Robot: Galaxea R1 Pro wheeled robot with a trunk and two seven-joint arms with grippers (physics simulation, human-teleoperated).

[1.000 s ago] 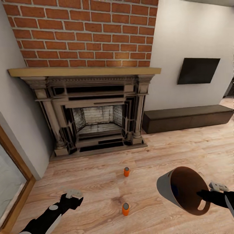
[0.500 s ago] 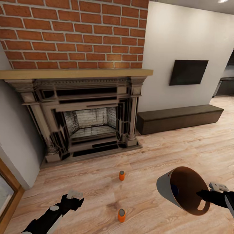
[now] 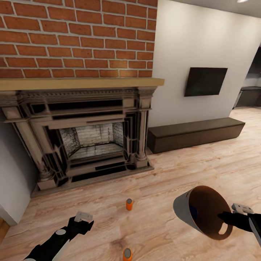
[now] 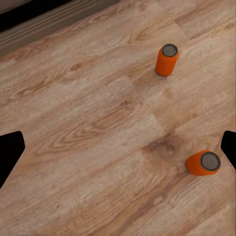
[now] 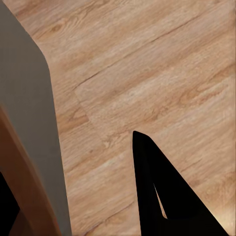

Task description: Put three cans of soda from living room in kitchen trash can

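We're in the living room, fireplace (image 3: 87, 141) dead ahead, and the right gripper (image 3: 225, 217) has the bin (image 3: 203, 216) by its rim, fingers closed on the wall, one finger (image 5: 167, 196) outside and its partner inside, the bin carried off the floor and tipped with its brown mouth facing us. The left gripper (image 3: 82, 220) hangs low over the wooden floor (image 3: 203, 163) with its fingers spread wide and nothing between them. 2 cans are in sight, both standing upright: the far can (image 3: 129, 204) out toward the hearth, the near can (image 3: 127, 254) at the bottom edge of the head view, just off the left hand's inner side. The wrist camera has them both, far can (image 4: 166, 60) and near can (image 4: 203, 162), well apart. The near one looks like the pick. My advice: bring the left hand across until that can sits centred between the fingers, come down square from above, and close around the middle of the body so it doesn't tip and roll. Keep the bin steady and its mouth turned up enough to hold a can dropped in; whether it already holds the third I can't tell.
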